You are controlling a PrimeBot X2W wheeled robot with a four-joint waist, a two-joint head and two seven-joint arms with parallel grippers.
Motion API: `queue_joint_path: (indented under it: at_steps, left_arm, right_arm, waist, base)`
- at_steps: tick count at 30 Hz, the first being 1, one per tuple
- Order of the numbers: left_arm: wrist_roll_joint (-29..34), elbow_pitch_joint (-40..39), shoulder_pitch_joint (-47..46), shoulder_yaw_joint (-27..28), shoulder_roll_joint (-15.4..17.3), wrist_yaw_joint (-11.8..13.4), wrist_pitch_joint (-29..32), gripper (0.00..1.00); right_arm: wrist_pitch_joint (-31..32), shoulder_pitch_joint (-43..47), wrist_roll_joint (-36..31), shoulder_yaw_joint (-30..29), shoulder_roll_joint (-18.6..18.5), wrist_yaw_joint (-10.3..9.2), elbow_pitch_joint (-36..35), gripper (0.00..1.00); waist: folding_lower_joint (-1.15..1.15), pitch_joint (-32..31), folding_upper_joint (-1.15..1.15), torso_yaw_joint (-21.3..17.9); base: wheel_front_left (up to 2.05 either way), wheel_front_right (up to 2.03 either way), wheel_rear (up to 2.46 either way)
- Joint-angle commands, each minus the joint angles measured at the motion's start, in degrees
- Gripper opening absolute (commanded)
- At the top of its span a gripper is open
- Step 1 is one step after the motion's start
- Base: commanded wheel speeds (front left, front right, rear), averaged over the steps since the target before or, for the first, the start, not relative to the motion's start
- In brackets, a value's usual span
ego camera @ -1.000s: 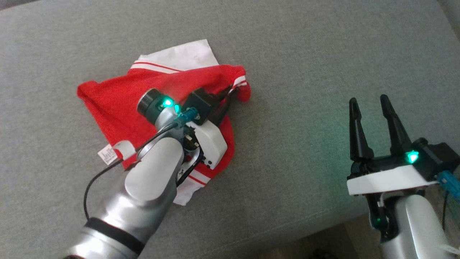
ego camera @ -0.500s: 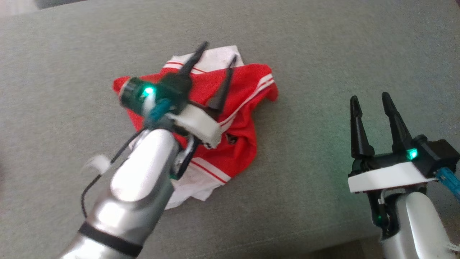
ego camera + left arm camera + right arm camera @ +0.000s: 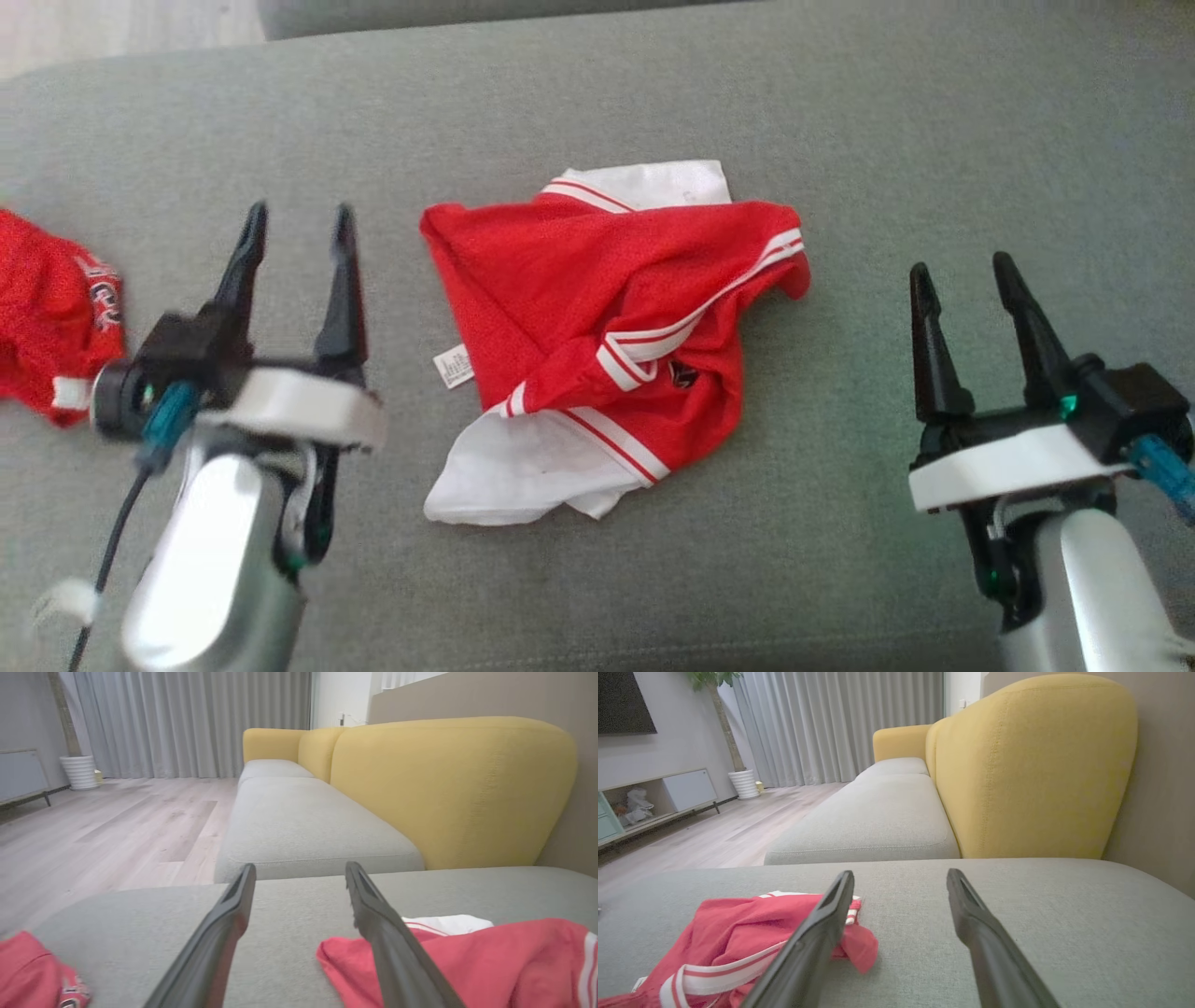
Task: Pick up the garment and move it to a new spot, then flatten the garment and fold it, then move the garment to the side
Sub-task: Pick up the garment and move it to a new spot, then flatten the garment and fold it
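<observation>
— Red mesh with white panels and striped trim: is that the crumpled garment? Where does it lie?
— Yes. It sits in a rumpled heap on the grey fabric sofa cushion, about midway between the cushion's left and right sides and back from the near edge. White cloth pokes out at its far side and at its near-left corner. A small white care label sticks out on the left.
— And the left pincer?
— Its two dark fingers stand wide apart with nothing between them. It hangs over the cushion to the left of the garment, clear of the cloth, fingers pointing toward the far edge.
— The right pincer?
— Spread just as wide and empty, off to the garment's right and apart from it.
— Anything else on the cushion?
— A second bunched red cloth with white lettering, toward the cushion's left side, to the left of the left pincer.
— What do the wrist views add?
— From the left wrist, the garment shows low on the right, partly behind one finger. Past the cushion's far edge runs another grey seat with a mustard-yellow padded backrest, then pale wood floor and grey curtains. From the right wrist, the garment's striped hem lies low on the left.
</observation>
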Motion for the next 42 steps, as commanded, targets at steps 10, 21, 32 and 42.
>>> queue_joint_path:
  at_steps: [10, 21, 32, 42]
  left_arm:
    - [0.7, -4.3, 8.8, 5.0, 1.7, -2.6, -0.3, 1.0]
    - [2.1, -5.5, 15.8, 4.6, 1.3, -3.1, -0.3, 1.0]
    - [2.6, -6.4, 17.6, 4.9, 1.4, -3.0, -0.3, 1.0]
    - [2.9, -6.4, 17.2, 5.2, 0.9, -3.2, -0.3, 1.0]
  right_arm:
    - [1.9, 2.9, -1.9, 1.5, -0.3, 0.43, -2.5, 1.0]
    - [3.4, 8.1, -2.0, 0.6, -0.7, 0.43, -3.8, 1.0]
    - [3.9, 8.9, -1.9, 0.7, -0.5, 0.43, -4.6, 1.0]
    - [4.2, 8.9, -2.1, 0.3, -0.4, 0.43, -5.3, 1.0]
  waist:
    - [0.0, -4.0, 0.0, 2.2]
    - [0.0, -7.5, 0.0, 1.8]
    - [0.0, -8.2, 0.0, 1.9]
    - [0.0, -8.1, 0.0, 2.3]
  base:
    - [0.0, 0.0, 0.0]
    - [0.0, 0.0, 0.0]
    - [0.0, 0.0, 0.0]
    - [0.0, 0.0, 0.0]
